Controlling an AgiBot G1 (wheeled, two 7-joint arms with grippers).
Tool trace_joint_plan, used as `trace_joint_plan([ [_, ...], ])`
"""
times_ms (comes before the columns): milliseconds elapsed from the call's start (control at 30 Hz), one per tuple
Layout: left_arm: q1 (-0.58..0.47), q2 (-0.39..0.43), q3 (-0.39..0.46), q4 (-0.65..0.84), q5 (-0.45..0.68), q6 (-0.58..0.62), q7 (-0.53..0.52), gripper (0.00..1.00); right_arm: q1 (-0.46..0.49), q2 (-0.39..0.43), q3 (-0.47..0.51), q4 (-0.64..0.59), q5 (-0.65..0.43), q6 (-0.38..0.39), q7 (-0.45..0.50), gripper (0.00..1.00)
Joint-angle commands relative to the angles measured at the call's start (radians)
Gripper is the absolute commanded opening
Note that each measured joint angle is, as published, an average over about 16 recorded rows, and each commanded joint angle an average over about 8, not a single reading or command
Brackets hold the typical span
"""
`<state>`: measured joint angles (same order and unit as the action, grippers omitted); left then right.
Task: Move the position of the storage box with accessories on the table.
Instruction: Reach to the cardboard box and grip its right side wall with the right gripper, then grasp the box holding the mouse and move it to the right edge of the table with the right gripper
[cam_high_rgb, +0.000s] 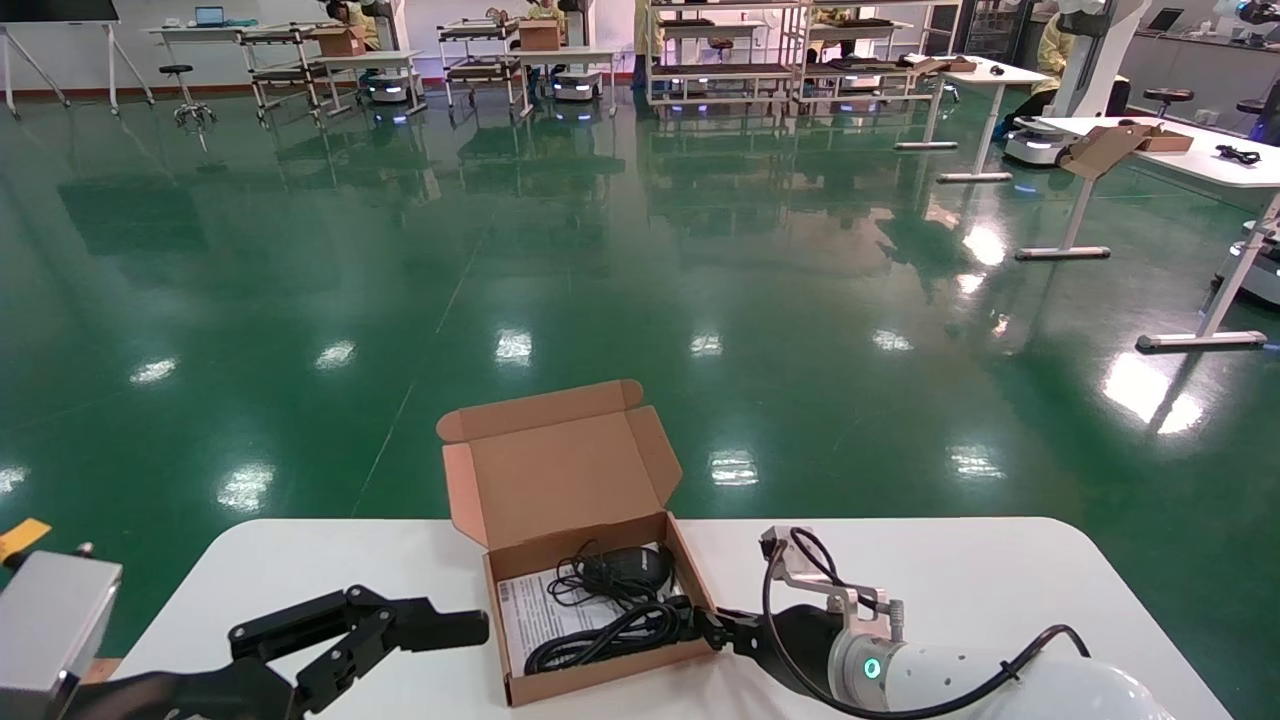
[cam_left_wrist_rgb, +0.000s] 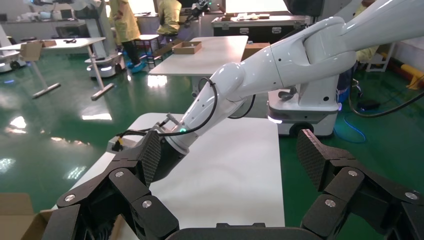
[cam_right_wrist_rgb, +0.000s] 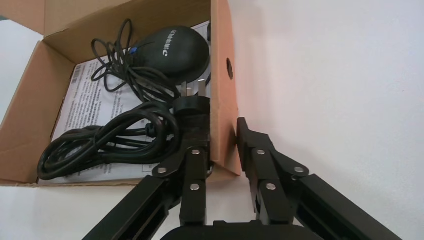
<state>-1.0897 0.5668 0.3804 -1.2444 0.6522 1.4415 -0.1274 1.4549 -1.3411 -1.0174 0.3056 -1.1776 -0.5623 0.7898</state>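
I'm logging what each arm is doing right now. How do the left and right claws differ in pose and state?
The right claw straddles the right side wall of the storage box, one finger inside and one outside; the left claw touches nothing and hovers left of the box over the table. The right claw's fingers sit narrowly about the wall, while the left claw is spread wide open. Both are black and point toward the box.
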Motion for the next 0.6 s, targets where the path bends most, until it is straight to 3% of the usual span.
trace_joint_plan([
  [33, 0.000, 0.000, 0.000, 0.000, 0.000, 0.000, 0.000, 1.00, 0.000, 0.002, 0.000, -0.003, 0.005, -0.008, -0.009, 0.00],
  [600, 0.000, 0.000, 0.000, 0.000, 0.000, 0.000, 0.000, 1.00, 0.041, 0.081, 0.018, 0.003, 0.037, -0.145, -0.102, 0.00],
])
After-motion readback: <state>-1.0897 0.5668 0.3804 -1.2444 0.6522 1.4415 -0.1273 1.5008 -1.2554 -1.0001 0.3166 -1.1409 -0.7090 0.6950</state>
